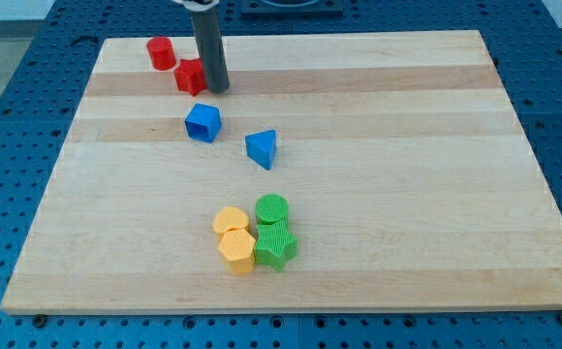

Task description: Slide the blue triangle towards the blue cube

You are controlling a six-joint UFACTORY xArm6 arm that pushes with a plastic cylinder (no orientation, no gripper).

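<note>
The blue triangle (262,148) lies on the wooden board a little left of centre. The blue cube (202,122) lies just to its upper left, a small gap apart. My tip (216,89) stands at the view's top left, above the blue cube and right beside a red block (191,76), touching or nearly touching it. The tip is well away from the blue triangle, up and to its left.
A red cylinder (160,52) sits near the board's top left. A cluster at bottom centre holds a yellow heart (230,221), a yellow hexagon (236,249), a green cylinder (272,207) and a green star (275,245). The board (407,174) rests on a blue perforated table.
</note>
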